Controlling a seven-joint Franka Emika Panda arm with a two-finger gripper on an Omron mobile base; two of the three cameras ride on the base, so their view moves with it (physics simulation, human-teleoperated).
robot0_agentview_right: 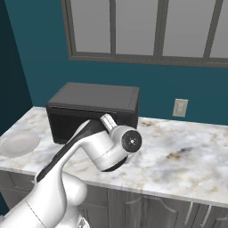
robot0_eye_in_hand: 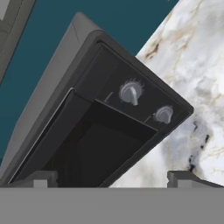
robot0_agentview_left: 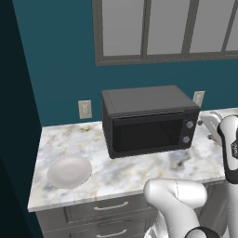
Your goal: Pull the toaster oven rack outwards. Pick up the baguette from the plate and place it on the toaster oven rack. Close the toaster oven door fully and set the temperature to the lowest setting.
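Toaster oven (robot0_agentview_left: 148,122), a boxy dark grey countertop unit, is being shown standing at the far middle of a white, brown-veined marble counter (robot0_agentview_left: 139,174), its back close to a teal wall. Its dark-paned, grey-framed door (robot0_agentview_left: 145,135) is being judged as shut from the left base view, though the hand view is leaving this less certain.

On the oven's right-hand panel two small round grey knobs are being presented: a larger knob (robot0_eye_in_hand: 131,92) with a raised pointer, and a smaller knob (robot0_eye_in_hand: 164,114) just beside it. Which of them sets the temperature cannot be told.

Both are being judged as rigid, smooth and light to turn but easy to slip on. A hold is best taken across the round sides, with the pads squarely either side of the pointer ridge, so that the twist is being carried without skidding. The oven itself is being judged heavy enough not to shift under such a turn.

The two-finger gripper (robot0_eye_in_hand: 113,179) is being held near the panel, aimed at the knobs, with its dark tips spread wide apart and nothing being gripped between them.

Well to the left, near the counter's front edge, a round plain white plate (robot0_agentview_left: 69,171) is being seen with its face fully exposed.
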